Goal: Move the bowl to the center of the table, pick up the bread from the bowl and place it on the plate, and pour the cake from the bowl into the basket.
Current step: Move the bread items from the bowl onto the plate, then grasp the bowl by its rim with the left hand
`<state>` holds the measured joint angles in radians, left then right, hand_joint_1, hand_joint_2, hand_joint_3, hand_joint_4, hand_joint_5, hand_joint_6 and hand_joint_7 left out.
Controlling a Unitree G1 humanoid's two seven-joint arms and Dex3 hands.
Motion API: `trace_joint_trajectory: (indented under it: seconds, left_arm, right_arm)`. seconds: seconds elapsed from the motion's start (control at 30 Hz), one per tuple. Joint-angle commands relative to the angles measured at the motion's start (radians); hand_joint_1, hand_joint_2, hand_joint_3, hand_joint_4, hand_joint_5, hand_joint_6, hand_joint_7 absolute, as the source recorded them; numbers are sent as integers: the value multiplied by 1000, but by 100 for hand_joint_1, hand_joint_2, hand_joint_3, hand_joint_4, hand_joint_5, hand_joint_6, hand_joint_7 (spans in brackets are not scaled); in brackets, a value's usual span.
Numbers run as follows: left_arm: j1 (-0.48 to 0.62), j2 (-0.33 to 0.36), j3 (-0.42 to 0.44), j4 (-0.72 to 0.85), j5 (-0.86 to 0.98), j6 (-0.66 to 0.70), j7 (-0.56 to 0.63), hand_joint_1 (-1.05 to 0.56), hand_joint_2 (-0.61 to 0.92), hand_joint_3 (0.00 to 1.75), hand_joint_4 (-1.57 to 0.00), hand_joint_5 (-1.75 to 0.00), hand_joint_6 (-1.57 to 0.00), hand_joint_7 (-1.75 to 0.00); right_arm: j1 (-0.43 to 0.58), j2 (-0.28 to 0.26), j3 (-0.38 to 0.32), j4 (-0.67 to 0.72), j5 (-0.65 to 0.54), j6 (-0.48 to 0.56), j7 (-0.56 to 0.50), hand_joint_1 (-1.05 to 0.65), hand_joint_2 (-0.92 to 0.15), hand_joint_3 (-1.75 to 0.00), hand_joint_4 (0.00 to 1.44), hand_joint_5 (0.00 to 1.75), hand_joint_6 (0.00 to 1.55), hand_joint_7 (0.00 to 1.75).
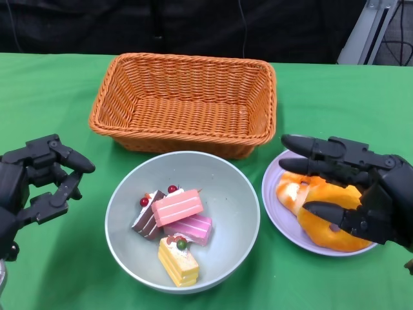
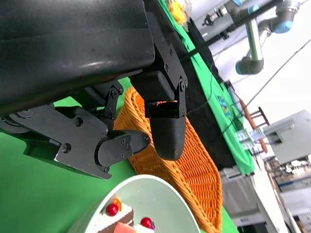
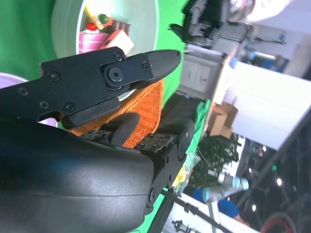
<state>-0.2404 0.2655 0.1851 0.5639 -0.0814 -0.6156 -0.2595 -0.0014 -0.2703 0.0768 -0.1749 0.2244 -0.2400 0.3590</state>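
A woven orange wicker basket, rectangular with sloping sides, is seen beyond both hands, and nothing is seen inside it. Just in front of it, between the two hands, a smooth, round, pale grey-green bowl is set on the green cloth-covered table. Four glossy wedge-shaped cake pieces are held in the bowl: a brown one and a pink one topped with red berries, a second pink one, and a yellow one.

The left hand, of matte black jointed segments, is held just to the left of the bowl, with its fingers apart and curved and nothing gripped; it is not touching the bowl. In the left wrist view the basket weave and the bowl rim are seen past the fingertips.

Beside the bowl, under the right hand, a flat lavender plate is seen, on which the glossy orange-and-white bread is lying. The right hand is spread over the bread, fingers apart above it; the bread is not touched.
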Motion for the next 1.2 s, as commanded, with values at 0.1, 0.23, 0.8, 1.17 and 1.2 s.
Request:
trace_joint_trajectory:
  seconds: [0.1,0.23,0.8,1.17,1.2]
  left_arm:
    - [-4,22,6,19,-16,-24,-16,-2,75,70,-80,-147,-84,-107]
    - [-6,37,0,28,5,-37,-9,-5,74,65,-81,-138,-87,-95]
    - [59,206,-97,-115,40,-254,-281,-59,92,10,-53,-7,-59,0]
    - [39,231,-120,-92,207,-576,-213,-65,92,5,-63,-8,-65,-3]
    - [35,231,-120,-80,218,-592,-203,-65,92,4,-64,-8,-66,-3]
  right_arm:
    - [9,14,-32,-18,14,2,11,-35,-92,-5,54,77,66,31]
    - [31,47,-48,-22,62,21,12,-25,-91,-9,57,99,68,49]
    - [101,116,-118,-134,190,179,-29,-14,-62,-83,75,161,66,134]
    - [95,141,-148,-165,250,265,-53,-13,-54,-104,70,161,65,130]
    - [95,143,-150,-166,250,268,-53,-13,-53,-105,70,161,65,130]
